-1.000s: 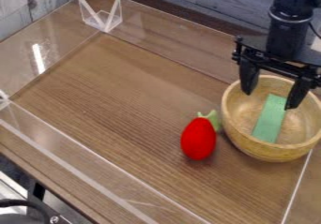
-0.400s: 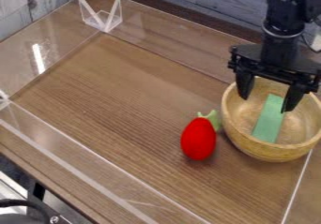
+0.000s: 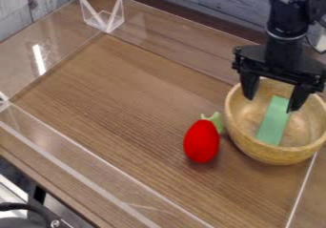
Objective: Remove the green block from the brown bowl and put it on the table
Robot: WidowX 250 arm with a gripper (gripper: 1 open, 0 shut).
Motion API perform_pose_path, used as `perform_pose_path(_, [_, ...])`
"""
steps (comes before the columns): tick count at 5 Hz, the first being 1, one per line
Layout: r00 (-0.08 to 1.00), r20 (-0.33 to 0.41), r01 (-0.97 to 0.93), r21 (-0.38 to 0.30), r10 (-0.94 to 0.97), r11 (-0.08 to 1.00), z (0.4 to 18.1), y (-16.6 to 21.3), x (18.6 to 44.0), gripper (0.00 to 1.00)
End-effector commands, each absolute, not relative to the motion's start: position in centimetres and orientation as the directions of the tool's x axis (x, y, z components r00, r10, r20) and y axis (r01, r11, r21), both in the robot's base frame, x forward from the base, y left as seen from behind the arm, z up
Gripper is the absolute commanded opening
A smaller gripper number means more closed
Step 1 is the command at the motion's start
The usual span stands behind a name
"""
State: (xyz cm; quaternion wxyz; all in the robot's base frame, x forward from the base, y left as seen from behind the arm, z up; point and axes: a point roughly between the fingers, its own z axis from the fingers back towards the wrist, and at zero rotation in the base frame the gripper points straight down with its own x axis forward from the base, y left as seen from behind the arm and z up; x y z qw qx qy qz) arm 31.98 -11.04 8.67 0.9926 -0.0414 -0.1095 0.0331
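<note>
Surface point(image 3: 114, 108): brown wood grain, it spread out beneath everything, with low clear walls along its edges.
Clear bracket point(image 3: 103, 14): it stood near the far edge, toward the left of the view.
Strawberry toy point(image 3: 201, 142): red, with green leaves at its far end, it lay on the surface just beside the bowl's left side.
Bowl point(image 3: 237, 134): round, light tan and thick-rimmed, it sat at the right of the view.
Claw point(image 3: 274, 100): I had it spread wide, with nothing in its hold, one fingertip over the bowl's far left part and the other toward the right; whether either touched the bowl, I could not tell.
Green block point(image 3: 272, 123): flat and elongated, it lay inside the bowl, its far end between my fingertips in the view.
</note>
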Motion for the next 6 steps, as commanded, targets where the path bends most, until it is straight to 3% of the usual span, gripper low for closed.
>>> perform_pose_path(1, [0.952,0.298,-0.036,-0.115,0.069,0.993,11.04,-11.53,32.34,1.00])
perform_pose_path(6, [0.939,0.336,-0.045,-0.103,0.078,0.994,10.71,-11.34,32.49,1.00])
